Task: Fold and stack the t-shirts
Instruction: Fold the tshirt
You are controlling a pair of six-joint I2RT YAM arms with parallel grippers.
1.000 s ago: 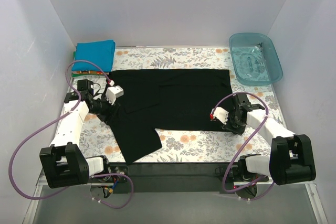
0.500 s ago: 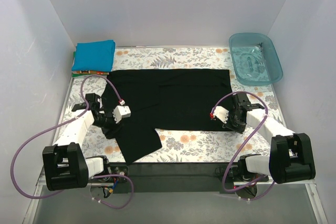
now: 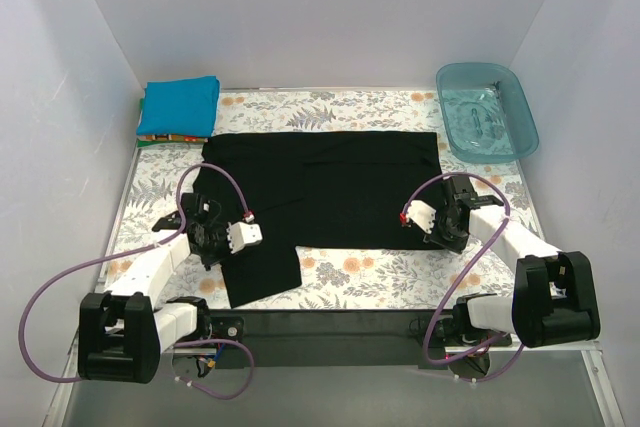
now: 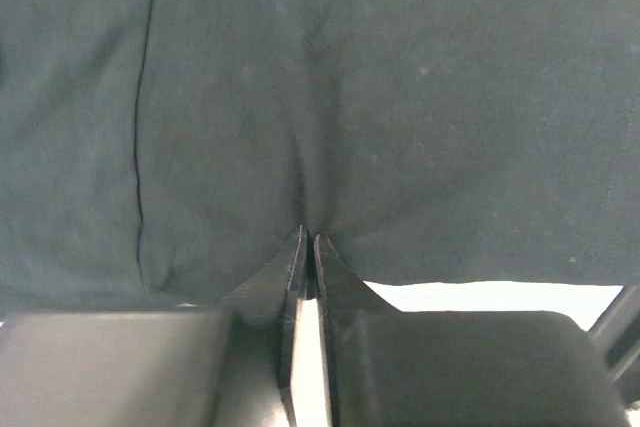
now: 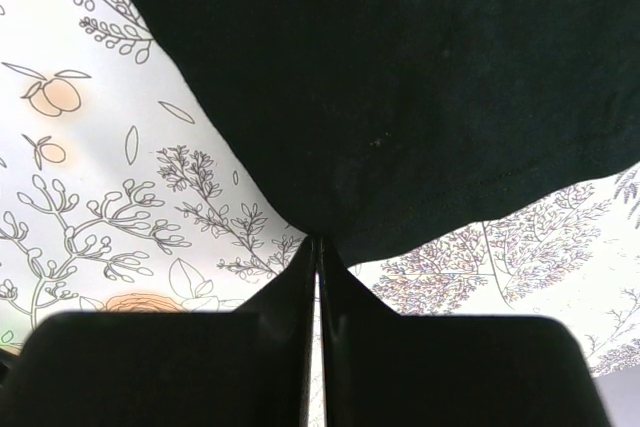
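One blue t-shirt (image 3: pixel 180 105), overhead only

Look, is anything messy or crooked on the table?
Yes: the black t-shirt lies lopsided, one flap sticking out toward the near left edge. Both the left gripper and right gripper pinch its cloth. Nothing looks spilled or torn.

Boxed in on three sides by plain pale walls (image 3: pixel 320 17); floored by a floral-clothed table (image 3: pixel 370 272); lit evenly.
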